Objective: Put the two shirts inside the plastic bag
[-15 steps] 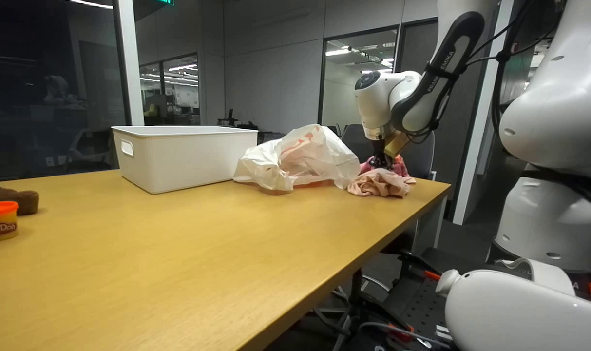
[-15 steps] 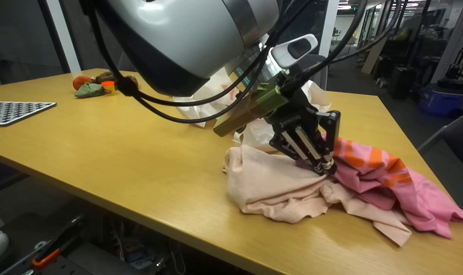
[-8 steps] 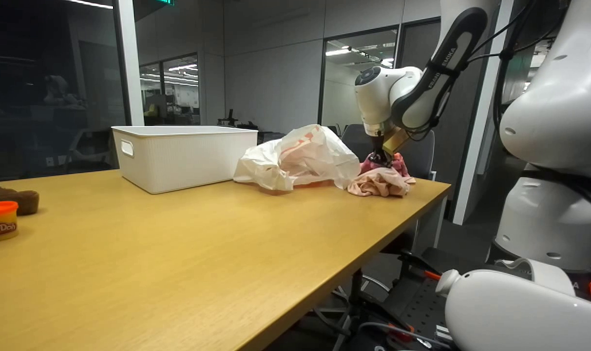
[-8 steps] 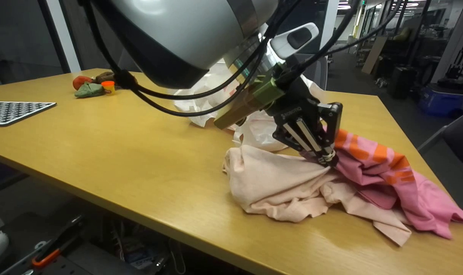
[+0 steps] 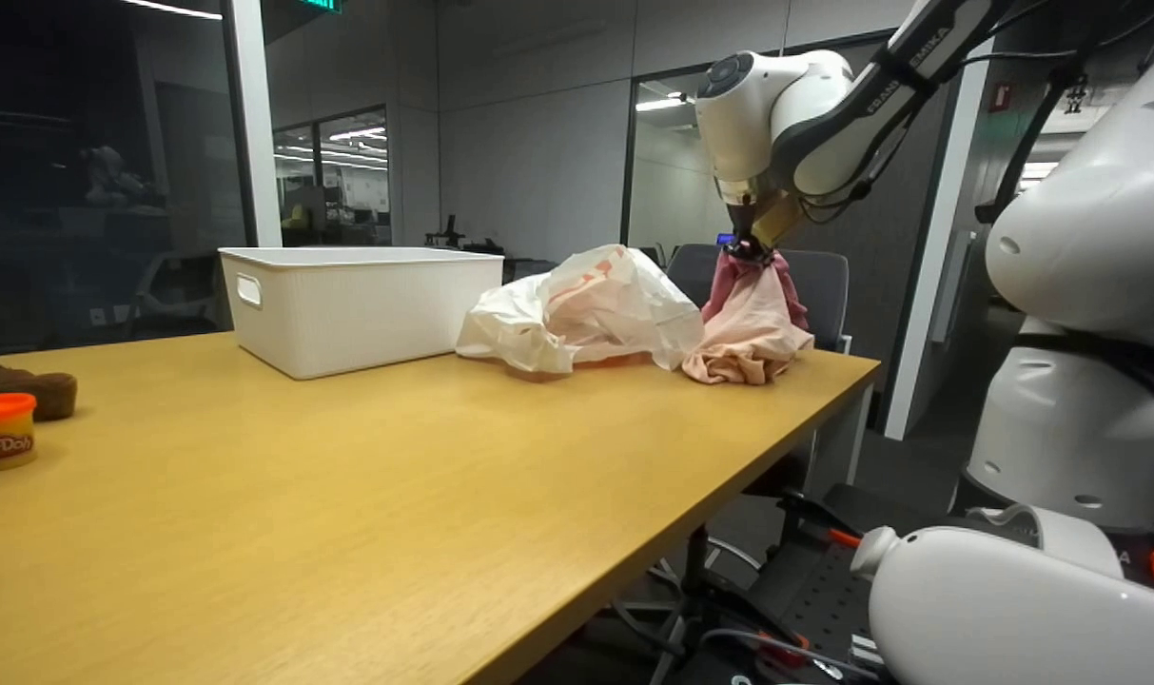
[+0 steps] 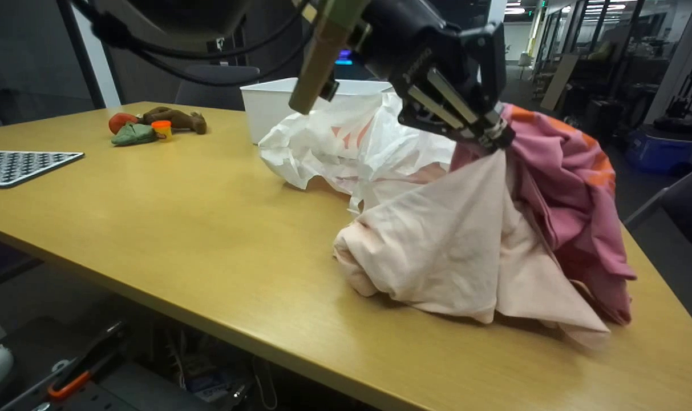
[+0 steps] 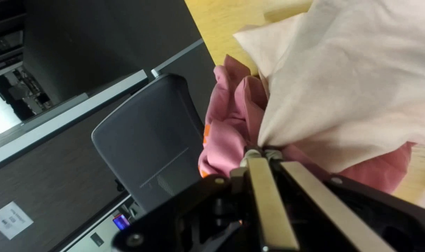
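Observation:
Raised above the right end of the table, my gripper is shut on the two shirts. The pale peach shirt is drawn up to a point at the fingertips, its lower folds on the table. Beside it the pink shirt with orange print hangs from the same grip. In the wrist view both the peach shirt and the pink shirt meet at the pinched fingertips. The plastic bag, whitish, crumpled and see-through, lies right beside the shirts. In an exterior view the shirts and arm partly cover the bag.
A rigid white box stands beside the bag, away from the shirts. A Play-Doh tub, a brown soft toy and a green item sit farther off. A grey chair stands close to the table edge.
My gripper has risen well above the table, pulling both shirts up with it. The pink shirt's far end has drawn inward from the table edge. Bag and box have not moved.

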You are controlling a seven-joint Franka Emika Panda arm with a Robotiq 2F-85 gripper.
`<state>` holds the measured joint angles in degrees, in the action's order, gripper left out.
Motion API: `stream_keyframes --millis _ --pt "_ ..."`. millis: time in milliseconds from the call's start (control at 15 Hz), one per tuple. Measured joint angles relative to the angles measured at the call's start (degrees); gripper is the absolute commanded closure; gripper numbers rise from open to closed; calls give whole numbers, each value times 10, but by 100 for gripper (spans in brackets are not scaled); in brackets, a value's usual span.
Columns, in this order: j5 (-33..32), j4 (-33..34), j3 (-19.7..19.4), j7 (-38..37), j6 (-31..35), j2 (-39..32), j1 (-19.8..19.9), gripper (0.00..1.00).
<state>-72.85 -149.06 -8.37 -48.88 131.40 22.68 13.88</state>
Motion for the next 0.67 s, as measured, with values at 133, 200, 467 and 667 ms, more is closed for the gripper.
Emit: stream_keyframes --millis 133,200,467,667 --pt "-3 -23 22 0 -15 44 -19 96" --pt "-4 -34 35 -1 -23 67 -30 96" --pt "-4 -56 94 -4 -83 176 -78 96" --pt "-3 -59 129 1 -136 262 -117 96"
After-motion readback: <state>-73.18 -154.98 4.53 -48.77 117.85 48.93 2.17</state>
